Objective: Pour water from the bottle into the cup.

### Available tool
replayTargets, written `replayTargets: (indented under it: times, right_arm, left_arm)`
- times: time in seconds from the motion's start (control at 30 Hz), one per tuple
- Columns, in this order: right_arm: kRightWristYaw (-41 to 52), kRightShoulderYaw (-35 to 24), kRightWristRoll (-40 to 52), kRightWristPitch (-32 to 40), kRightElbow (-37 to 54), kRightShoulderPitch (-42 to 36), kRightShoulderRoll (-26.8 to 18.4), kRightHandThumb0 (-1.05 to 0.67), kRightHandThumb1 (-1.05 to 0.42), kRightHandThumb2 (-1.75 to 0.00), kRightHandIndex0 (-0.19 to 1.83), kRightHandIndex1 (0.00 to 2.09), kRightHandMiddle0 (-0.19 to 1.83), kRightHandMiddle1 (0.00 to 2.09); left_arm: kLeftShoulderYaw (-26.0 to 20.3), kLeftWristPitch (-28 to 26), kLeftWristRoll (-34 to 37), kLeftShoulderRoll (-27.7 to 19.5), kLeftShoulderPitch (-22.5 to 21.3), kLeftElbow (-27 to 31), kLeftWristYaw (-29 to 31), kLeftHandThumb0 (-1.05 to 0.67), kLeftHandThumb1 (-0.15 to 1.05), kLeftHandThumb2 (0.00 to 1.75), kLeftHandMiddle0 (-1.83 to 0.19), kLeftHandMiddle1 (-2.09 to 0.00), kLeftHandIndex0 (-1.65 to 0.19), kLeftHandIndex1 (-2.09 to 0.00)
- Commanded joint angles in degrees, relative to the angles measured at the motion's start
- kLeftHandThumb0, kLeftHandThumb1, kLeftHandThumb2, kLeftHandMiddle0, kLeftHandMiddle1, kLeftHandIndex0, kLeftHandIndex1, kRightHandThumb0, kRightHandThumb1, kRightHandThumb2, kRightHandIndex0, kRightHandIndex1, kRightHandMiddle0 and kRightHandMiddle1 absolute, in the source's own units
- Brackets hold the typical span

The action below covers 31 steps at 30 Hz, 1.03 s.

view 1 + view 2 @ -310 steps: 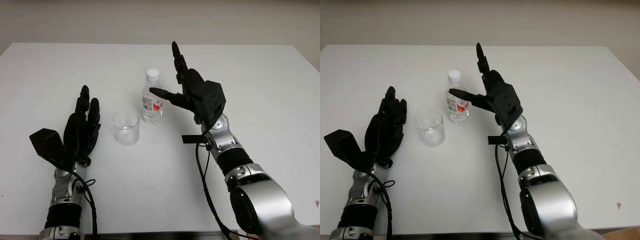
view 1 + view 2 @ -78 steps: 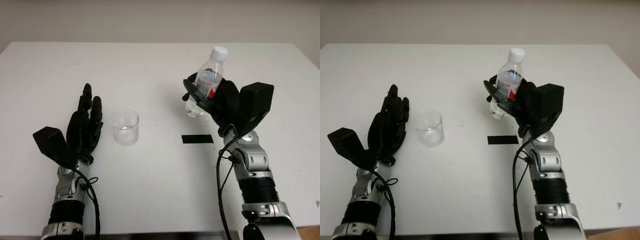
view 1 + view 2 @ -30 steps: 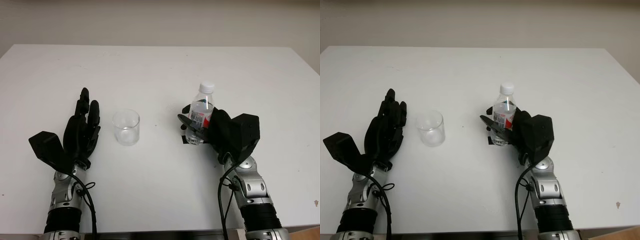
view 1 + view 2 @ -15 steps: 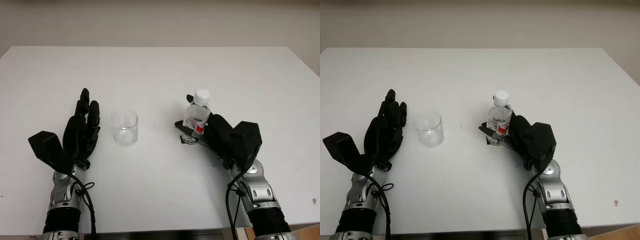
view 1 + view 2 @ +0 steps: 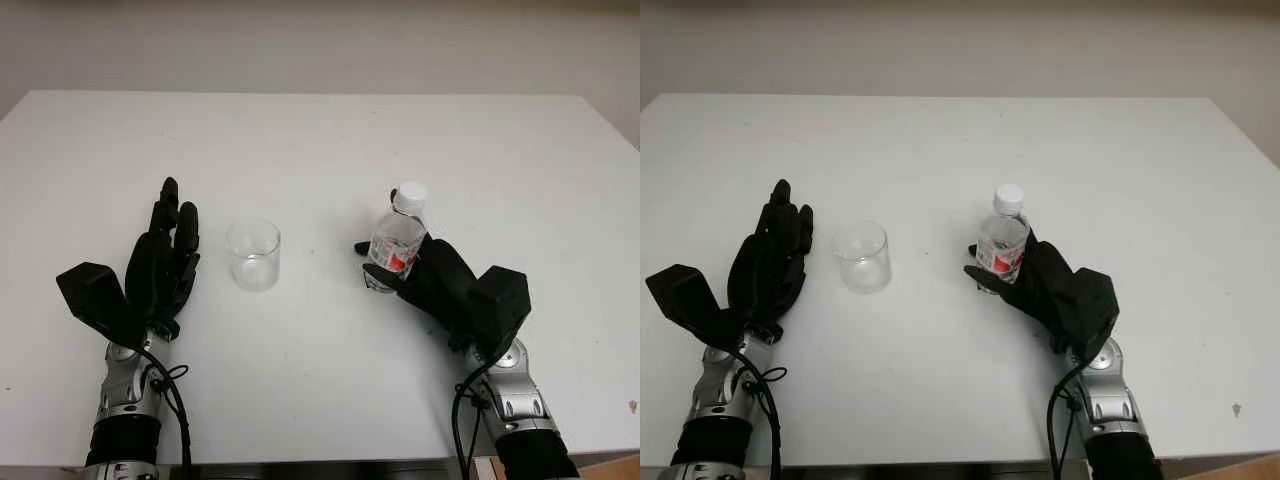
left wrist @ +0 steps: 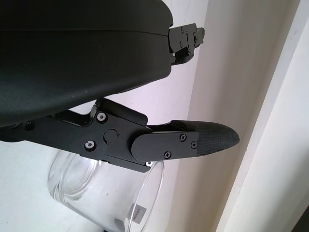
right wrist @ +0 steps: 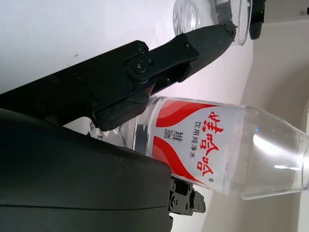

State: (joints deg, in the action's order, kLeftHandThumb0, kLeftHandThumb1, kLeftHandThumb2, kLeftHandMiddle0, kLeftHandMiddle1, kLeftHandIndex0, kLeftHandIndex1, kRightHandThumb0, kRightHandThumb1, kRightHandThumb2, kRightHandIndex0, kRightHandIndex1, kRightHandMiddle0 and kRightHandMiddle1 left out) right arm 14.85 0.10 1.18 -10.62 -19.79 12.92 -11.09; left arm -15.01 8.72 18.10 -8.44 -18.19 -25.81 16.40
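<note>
bottle gripped, capped, right of centre; cup left.
right hand clamped; left hand open; uncapping likely next.

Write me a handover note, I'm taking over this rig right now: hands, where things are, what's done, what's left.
Right hand: shut on the bottle, upright, white cap on, at or just above the table, right of the cup.
Left hand: open, just left of the cup, not touching it.
Cup: standing on the table, looks empty.
Done: bottle grasped.
Left: cap off, bring the bottle over the cup, pour.
</note>
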Motion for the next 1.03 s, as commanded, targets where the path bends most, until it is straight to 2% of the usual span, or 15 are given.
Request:
replayTargets:
  times: [0.0, 0.2, 0.4, 0.7, 1.0]
  right_arm:
    - [-1.0, -1.2, -0.1, -0.8, -1.6, -0.9, -0.4, -0.98, -0.94, -0.06, -0.19, 0.00, -0.19, 0.00]
    - [-1.1, -2.2, 2.1, -5.0, -3.9, -0.3, 0.7, -0.99, -0.94, -0.05, -0.19, 0.00, -0.19, 0.00]
    - [-1.7, -3.9, 4.3, -5.6, -5.1, 0.4, 2.2, -0.93, -0.93, -0.05, -0.19, 0.00, -0.19, 0.00]
    - [-2.8, -4.7, 3.9, -7.5, -7.3, 1.3, 2.7, -0.95, -0.94, -0.06, -0.19, 0.00, -0.19, 0.00]
    - [1.4, -3.7, 5.9, -8.2, -6.3, 0.2, 3.3, -0.95, -0.92, -0.05, -0.19, 0.00, -0.19, 0.00]
  left_arm:
    - [-0.1, 0.5, -0.2, -0.5, -0.4, -0.4, 0.5, -0.70, 1.05, 0.44, 0.14, -0.05, 0.14, -0.05]
    - [-0.1, 0.6, -0.2, -0.6, -0.8, -1.1, 0.4, -0.71, 1.05, 0.43, 0.13, -0.06, 0.15, -0.05]
    - [-0.2, 0.5, 0.0, -0.2, -0.7, -0.9, 0.1, -0.71, 1.05, 0.42, 0.13, -0.05, 0.14, -0.06]
    - [-0.1, 1.1, -0.1, -0.4, -0.9, -1.5, 0.4, -0.72, 1.05, 0.42, 0.13, -0.06, 0.15, -0.05]
    - [-0.1, 0.7, 0.1, -0.1, -0.7, -1.1, 0.3, -0.72, 1.05, 0.41, 0.12, -0.06, 0.14, -0.06]
